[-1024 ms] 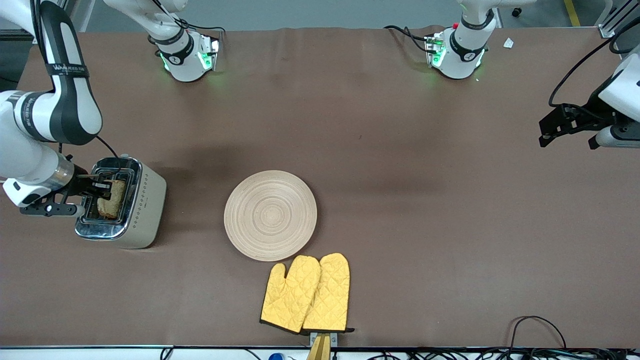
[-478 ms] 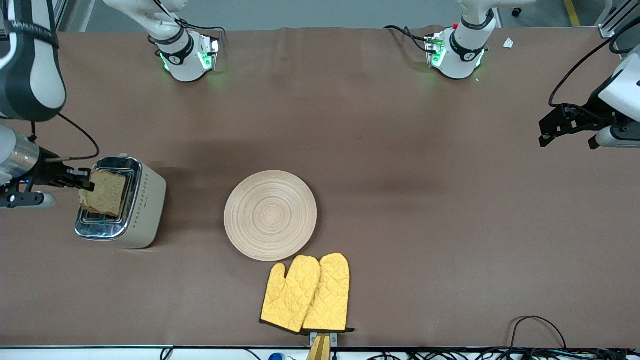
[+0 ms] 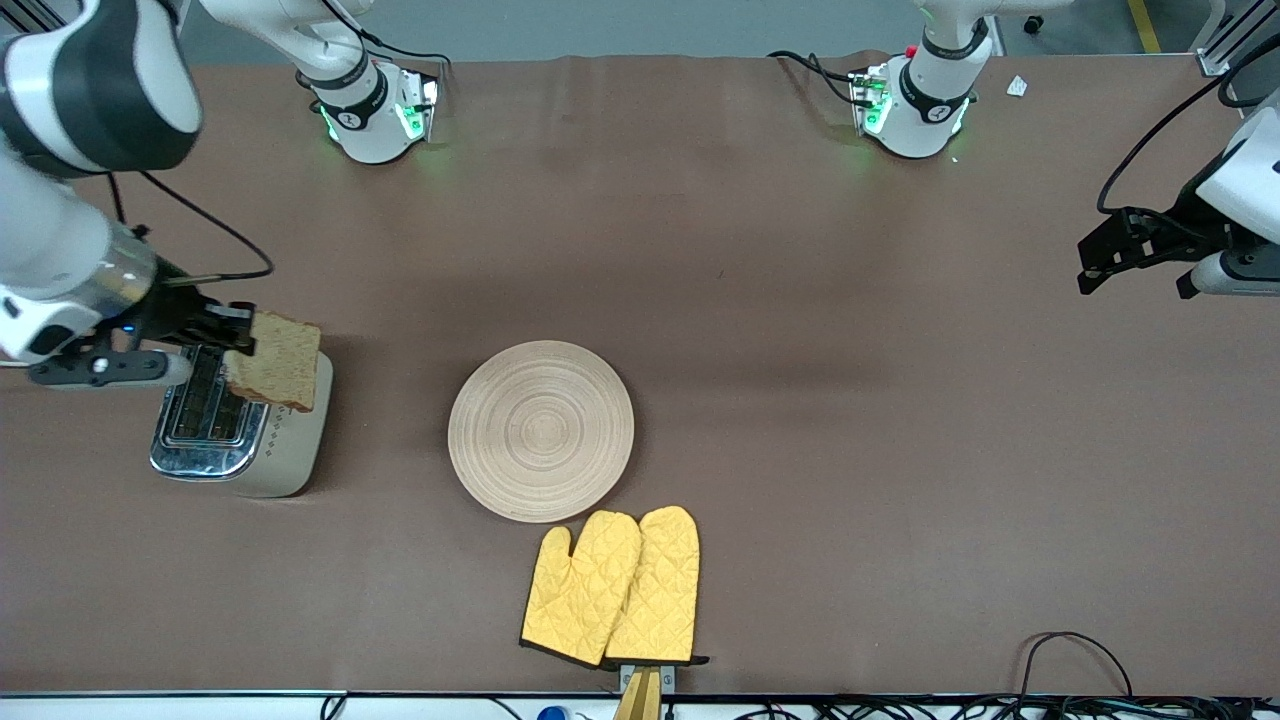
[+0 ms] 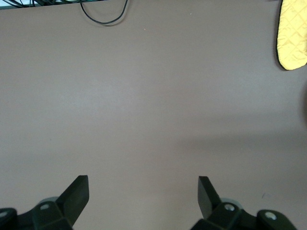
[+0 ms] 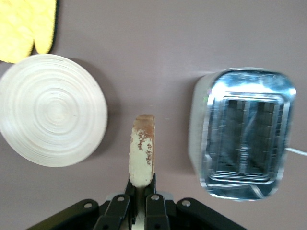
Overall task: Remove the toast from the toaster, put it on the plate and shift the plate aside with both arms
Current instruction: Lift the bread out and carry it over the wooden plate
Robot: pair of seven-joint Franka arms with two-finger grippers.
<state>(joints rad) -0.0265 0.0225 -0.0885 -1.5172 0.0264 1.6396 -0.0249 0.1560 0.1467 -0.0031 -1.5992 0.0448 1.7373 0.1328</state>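
The right gripper (image 3: 238,342) pinched the toast (image 3: 275,372) by one edge, hanging clear over the toaster (image 3: 240,425), probably so it could travel to the plate (image 3: 541,430) in the table's middle. The left gripper (image 4: 143,189) waited wide open over bare brown table (image 3: 850,420), far from the yellow mitts (image 3: 612,586).

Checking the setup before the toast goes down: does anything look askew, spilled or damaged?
Nothing stands out. The right gripper holds the toast clear above the upright toaster. The plate lies flat and bare, with the oven mitts against its nearer rim. The left gripper waits open, over bare table.
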